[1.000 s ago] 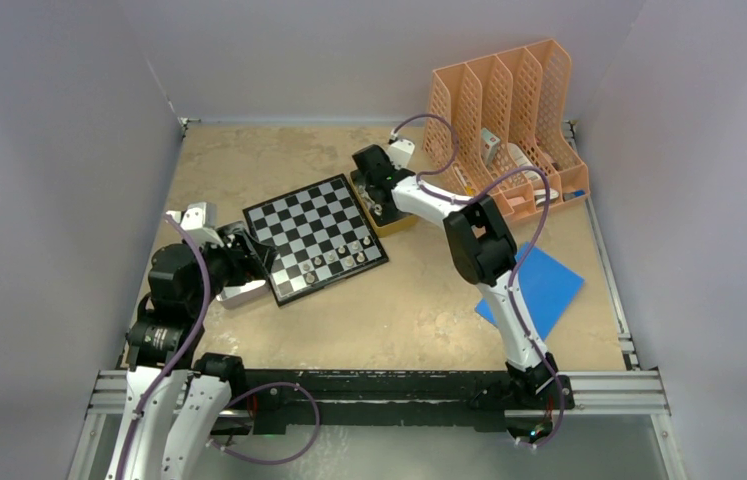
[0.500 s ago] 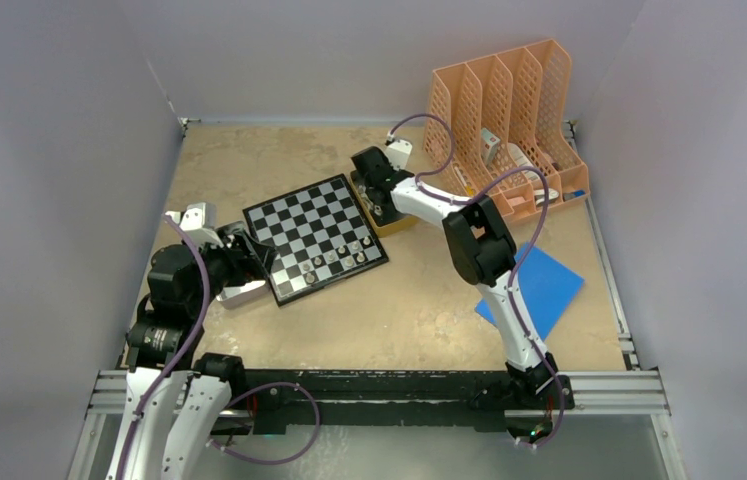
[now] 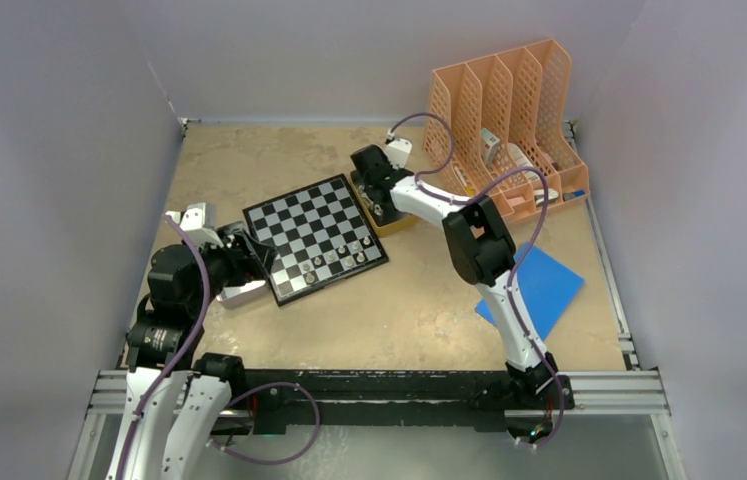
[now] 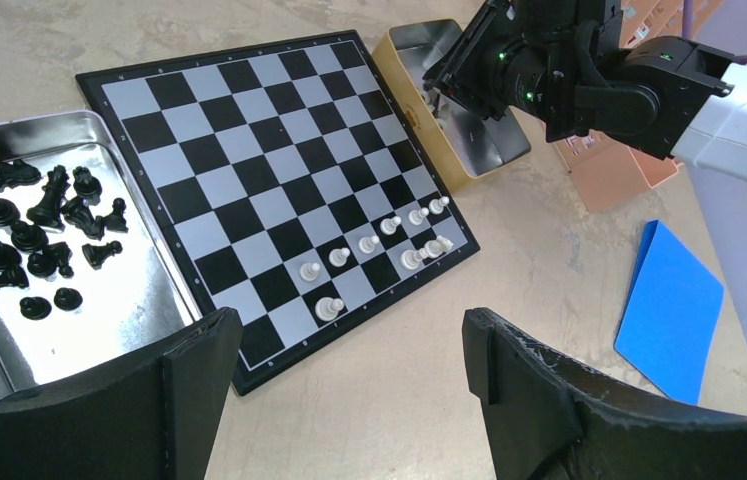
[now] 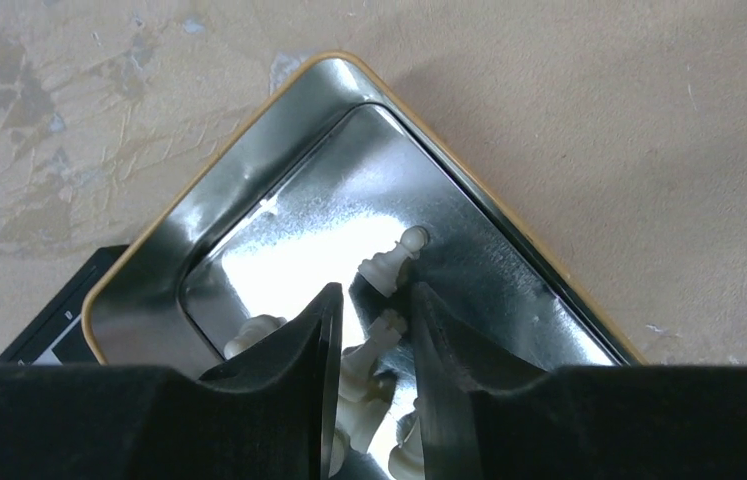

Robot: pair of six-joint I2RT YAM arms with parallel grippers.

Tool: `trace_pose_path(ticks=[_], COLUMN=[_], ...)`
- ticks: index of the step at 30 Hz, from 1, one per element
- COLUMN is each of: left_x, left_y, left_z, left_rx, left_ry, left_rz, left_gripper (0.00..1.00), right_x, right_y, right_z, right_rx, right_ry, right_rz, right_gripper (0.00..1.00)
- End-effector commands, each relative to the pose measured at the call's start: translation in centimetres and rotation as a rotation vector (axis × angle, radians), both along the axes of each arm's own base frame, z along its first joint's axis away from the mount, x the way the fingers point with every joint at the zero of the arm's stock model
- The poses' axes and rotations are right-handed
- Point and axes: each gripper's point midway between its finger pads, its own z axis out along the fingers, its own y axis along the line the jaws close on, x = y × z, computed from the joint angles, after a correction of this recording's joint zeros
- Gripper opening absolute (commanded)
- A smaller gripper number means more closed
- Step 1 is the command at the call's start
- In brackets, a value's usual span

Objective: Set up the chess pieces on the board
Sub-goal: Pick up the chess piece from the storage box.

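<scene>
Board: black-and-white checked chessboard (image 4: 249,170) at mid-table; a few silvery-pale chessmen (image 4: 369,243) stand along its near right edge.
Trays: gold-rimmed metal tray (image 5: 249,170) at the board's far right; silver tray (image 4: 129,300) on the left holds black chessmen (image 4: 49,200).
Left gripper (image 4: 349,400): spread wide, empty.
Right gripper (image 5: 374,310): fingers narrowly straddling a pale piece; I cannot tell if they grip it.
Risk: I expect crowded neighbours to jam or get flicked away.

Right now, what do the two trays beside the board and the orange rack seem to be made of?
Left tray and right tray: likely thin metal, shiny, mirroring light. Orange rack: probably moulded plastic, matte, lattice walls.
</scene>
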Motion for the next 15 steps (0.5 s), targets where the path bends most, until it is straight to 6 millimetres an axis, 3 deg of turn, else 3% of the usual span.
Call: trace_pose_path(ticks=[1,15], left_x=[0.54,0.38], left_y=[-0.21,-0.45], left_z=[1.38,1.58], left_rx=[-0.001,-0.004], left_ry=[-0.058,-0.069], left_rz=[-0.013,-0.029], left_gripper=[0.81,0.81], right_x=[0.96,1.46], right_y=[-0.05,-0.78], right_z=[0.93,0.52], right_rx=[-0.006,-0.06], right_ry=[-0.037,-0.046], right_rz=[-0.053,-0.08], right_gripper=[0.34,0.31])
